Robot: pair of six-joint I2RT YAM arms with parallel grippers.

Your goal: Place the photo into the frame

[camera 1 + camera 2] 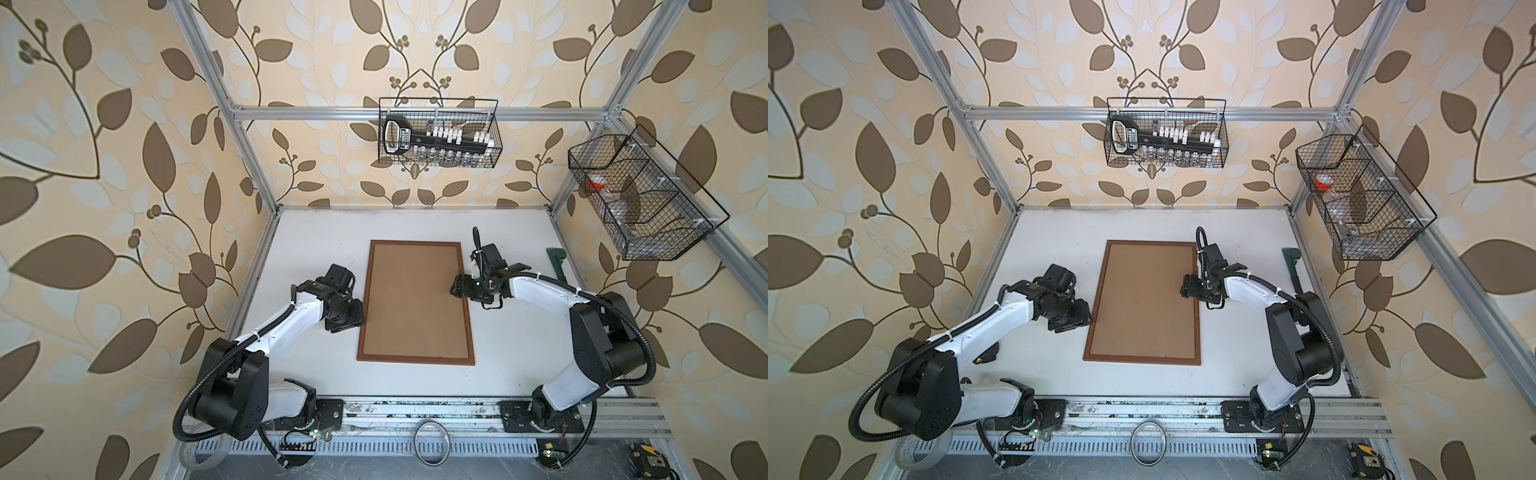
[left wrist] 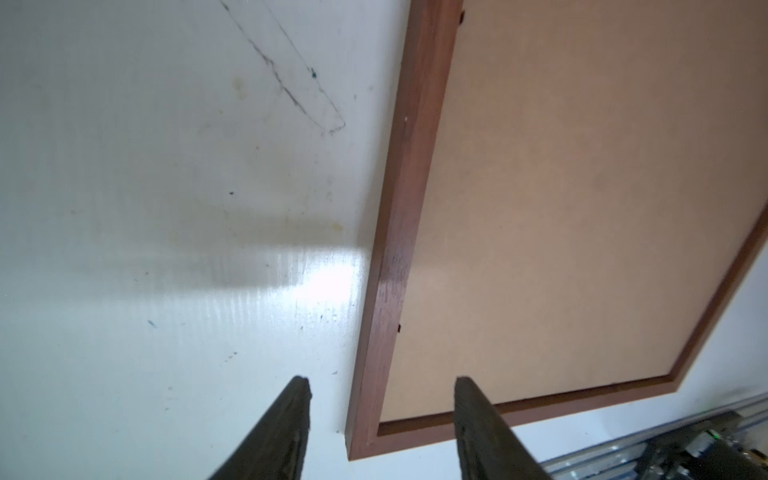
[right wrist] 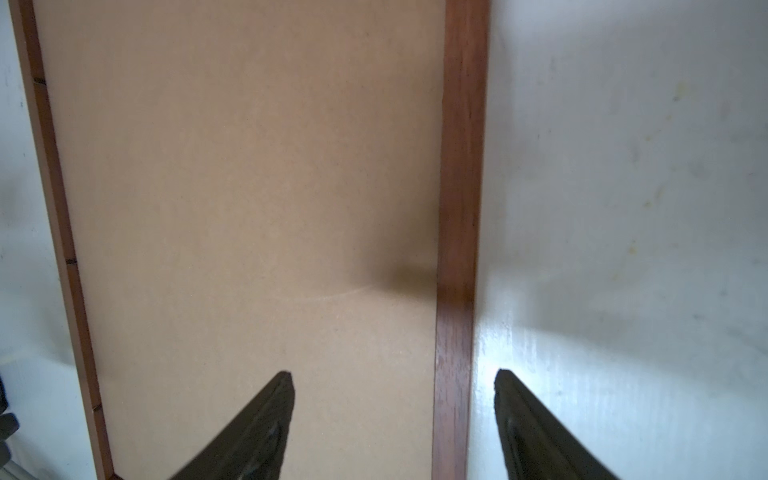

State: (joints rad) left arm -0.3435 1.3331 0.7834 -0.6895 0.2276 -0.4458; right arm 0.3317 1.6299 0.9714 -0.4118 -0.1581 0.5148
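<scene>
in both top views one frame [image 1: 415, 360] lies flat in the middle of the white table [image 1: 311, 249], its thin reddish-brown border around one plain brown backing board [image 1: 415, 299]. we see no photo anywhere; whether it sits beneath the board we cannot tell. we count two grippers: the left gripper [image 1: 358, 320] at the frame's left rail, the right gripper [image 1: 1185, 286] at its right rail. two wire baskets [image 1: 436, 133] hang on the walls, well apart from the work.

in the left wrist view the left gripper [image 2: 380, 382] straddles the rail [image 2: 399, 249] near a corner, one of its fingers [image 2: 291, 415] over the table and the other over the board [image 2: 582, 208]. they stand moderately apart, with a gap on each side, holding nothing. two small dark tabs [image 2: 399, 328] show at the rail's inner edge.

in the right wrist view the right gripper [image 3: 392, 374] straddles the opposite rail [image 3: 461, 166] about midway along, fingers [image 3: 523, 415] wide and empty.

we judge the frame stiff and fairly light, but large and awkward for one arm. its glossy rails look smooth, so we would pinch squarely across a rail on both long sides at once. the board looks thin and may flex. the tabs probably hold it in, so we would lift it by an edge. a paper print would be limp and easily creased, best taken by its margin.
</scene>
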